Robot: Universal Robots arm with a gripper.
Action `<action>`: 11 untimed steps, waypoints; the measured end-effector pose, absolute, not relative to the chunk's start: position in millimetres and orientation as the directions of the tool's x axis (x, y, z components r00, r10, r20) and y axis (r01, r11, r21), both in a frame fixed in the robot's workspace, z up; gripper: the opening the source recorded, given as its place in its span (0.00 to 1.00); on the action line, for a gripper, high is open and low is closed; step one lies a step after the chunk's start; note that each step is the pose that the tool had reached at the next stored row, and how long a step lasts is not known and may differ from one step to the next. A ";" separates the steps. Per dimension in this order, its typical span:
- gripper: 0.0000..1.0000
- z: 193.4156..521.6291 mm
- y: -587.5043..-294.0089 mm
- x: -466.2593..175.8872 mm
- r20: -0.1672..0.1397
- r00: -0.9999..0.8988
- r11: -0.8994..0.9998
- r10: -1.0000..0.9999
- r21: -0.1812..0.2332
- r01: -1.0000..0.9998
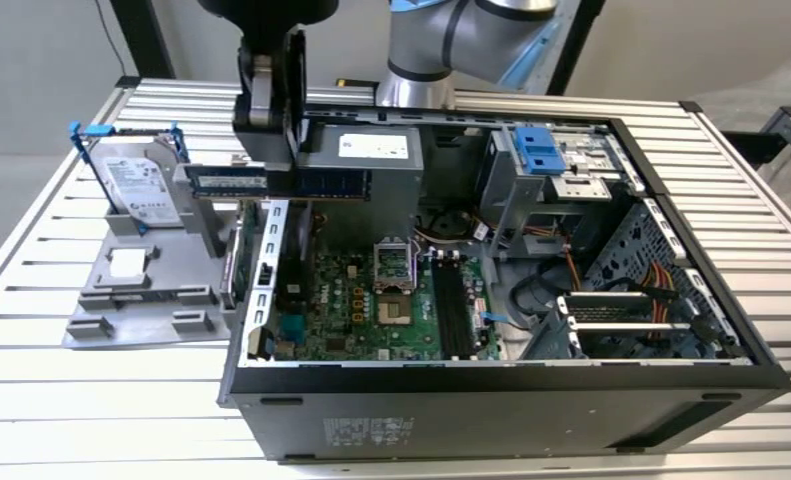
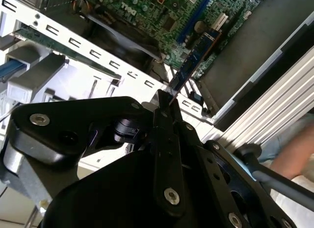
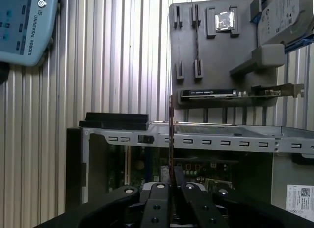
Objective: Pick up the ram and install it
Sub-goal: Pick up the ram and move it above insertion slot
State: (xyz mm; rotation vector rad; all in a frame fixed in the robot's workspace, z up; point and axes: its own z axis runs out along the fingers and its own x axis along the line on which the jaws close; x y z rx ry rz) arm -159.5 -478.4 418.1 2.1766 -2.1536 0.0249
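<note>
The ram [image 1: 331, 184] is a slim dark blue-green stick held level in the air over the rim of the open computer case [image 1: 502, 405] on the exterior view's left side. My gripper [image 1: 272, 165] is shut on it from above, near its middle. The first wrist view shows the ram edge-on, the second shows its face at a slant, sticking out from between the black fingers [image 2: 163, 121]: ram [image 2: 195, 58], ram [image 3: 170, 139], gripper [image 2: 165, 101], gripper [image 3: 170, 185]. Below, the green motherboard [image 1: 368, 300] lies in the case, with long black memory slots [image 1: 451, 310] beside the processor socket.
A grey fixture [image 1: 139, 300] on the slatted table holds a silver hard drive [image 1: 142, 190] with blue clips and a card with a metal bracket [image 3: 230, 93]. A drive cage [image 1: 555, 170] and cables fill the case's far side. A person's arm [image 2: 294, 157] is near the table edge.
</note>
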 end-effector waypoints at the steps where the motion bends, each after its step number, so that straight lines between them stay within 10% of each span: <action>1: 0.00 418.1 -478.4 -158.7 0.068 0.012 -0.009 -0.998 0.045 -0.999; 11: 0.00 418.0 -478.4 -153.6 0.076 0.012 -0.009 -0.997 0.045 -0.999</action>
